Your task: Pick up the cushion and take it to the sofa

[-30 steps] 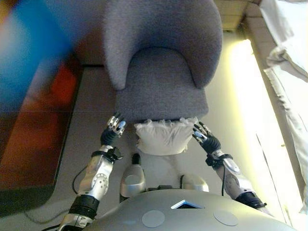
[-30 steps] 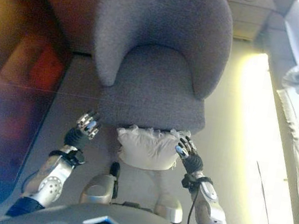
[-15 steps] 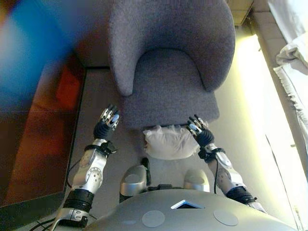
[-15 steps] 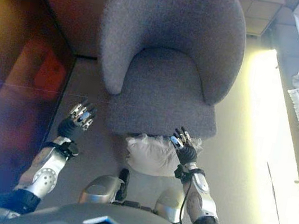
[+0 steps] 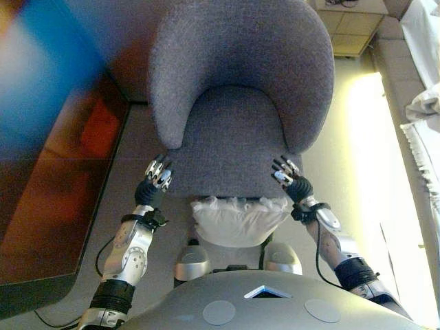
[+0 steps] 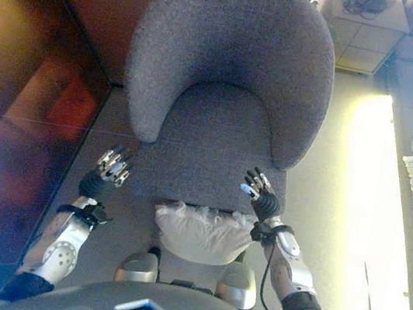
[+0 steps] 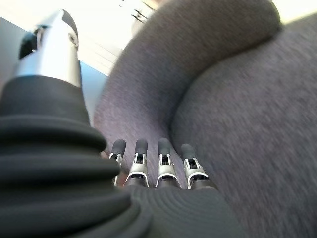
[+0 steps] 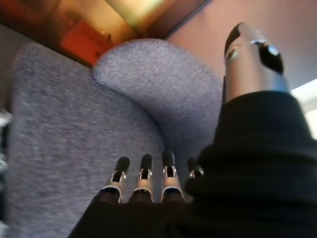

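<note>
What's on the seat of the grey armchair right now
Nothing lies on the armchair seat. The white cushion sits below its front edge, between the open left hand and right hand; what it rests on is hidden.

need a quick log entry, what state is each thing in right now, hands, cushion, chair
left hand: open, fingers straight, holding nothing, at the seat's front left corner
right hand: open, fingers straight, holding nothing, at the seat's front right corner
cushion: white, not gripped, just below the seat's front edge between the arms
armchair: grey, upright, nothing lying on its seat
</note>
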